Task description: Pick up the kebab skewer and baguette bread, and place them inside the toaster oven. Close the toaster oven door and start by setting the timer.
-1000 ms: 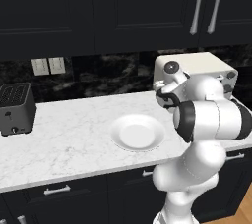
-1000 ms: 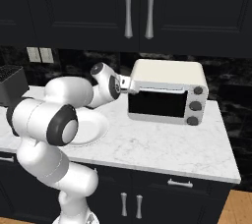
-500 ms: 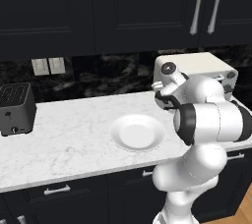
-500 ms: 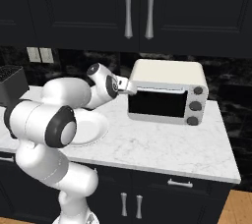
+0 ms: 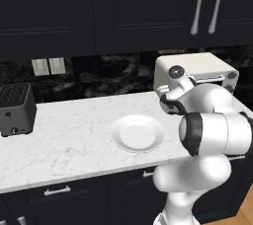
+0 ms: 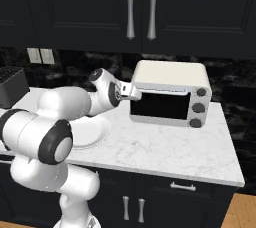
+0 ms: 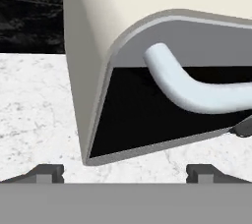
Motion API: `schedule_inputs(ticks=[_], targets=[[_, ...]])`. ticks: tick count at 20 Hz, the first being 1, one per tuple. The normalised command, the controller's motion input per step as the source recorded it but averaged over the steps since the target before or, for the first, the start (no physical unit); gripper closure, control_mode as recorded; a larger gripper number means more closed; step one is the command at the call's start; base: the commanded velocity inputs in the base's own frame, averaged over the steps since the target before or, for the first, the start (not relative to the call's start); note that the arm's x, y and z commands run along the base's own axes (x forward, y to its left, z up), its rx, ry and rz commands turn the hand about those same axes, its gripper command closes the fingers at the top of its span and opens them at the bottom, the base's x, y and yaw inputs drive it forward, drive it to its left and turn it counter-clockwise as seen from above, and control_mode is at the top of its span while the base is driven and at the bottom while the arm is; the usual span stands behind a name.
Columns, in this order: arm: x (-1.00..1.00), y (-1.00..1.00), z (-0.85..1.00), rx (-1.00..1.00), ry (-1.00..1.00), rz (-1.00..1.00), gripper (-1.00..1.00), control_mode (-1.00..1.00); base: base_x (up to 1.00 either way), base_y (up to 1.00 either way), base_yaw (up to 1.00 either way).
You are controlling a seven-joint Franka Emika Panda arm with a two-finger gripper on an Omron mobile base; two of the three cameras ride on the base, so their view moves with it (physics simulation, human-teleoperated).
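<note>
1 rounded cream toaster oven [image 7: 147,2] (glossy dark door [image 7: 147,115]).

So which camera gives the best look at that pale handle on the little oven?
The hand view: the handle curves large and close across the dark glass door. In the right base view it is a thin pale bar along the toaster oven, and in the left base view the arm partly covers it.

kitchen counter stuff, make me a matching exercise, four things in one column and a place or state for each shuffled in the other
Things:
1. toaster oven door
2. white plate
3. black slot toaster
4. gripper

Places or states:
A. far left end of the counter
B. at the left end of the door's handle bar
C. shut
D. empty, mid-counter

Pairs: 1-C, 2-D, 3-A, 4-B
</note>
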Motion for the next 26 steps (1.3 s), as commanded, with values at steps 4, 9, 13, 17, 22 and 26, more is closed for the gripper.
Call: schedule_inputs(ticks=[4,9,13,17,22,26], targets=[[-0.78,-0.58,0.0,0.01,0.0,0.13,-1.0,-1.0,0.0,0.0,0.0],[-0.79,-0.61,0.05,0.0,-0.01,0.21,-1.0,-1.0,0.0,0.0,0.0],[-0.48,-0.69,0.13,0.0,-0.05,0.26,-1.0,-1.0,0.0,0.0,0.0],[-0.19,-0.91,0.09,0.0,-0.09,0.32,-1.0,-1.0,0.0,0.0,0.0],[-0.14,-0.93,0.01,0.0,-0.21,0.49,-1.0,-1.0,0.0,0.0,0.0],[-0.15,-0.88,0.0,0.0,-0.28,0.55,-1.0,-1.0,0.0,0.0,0.0]])
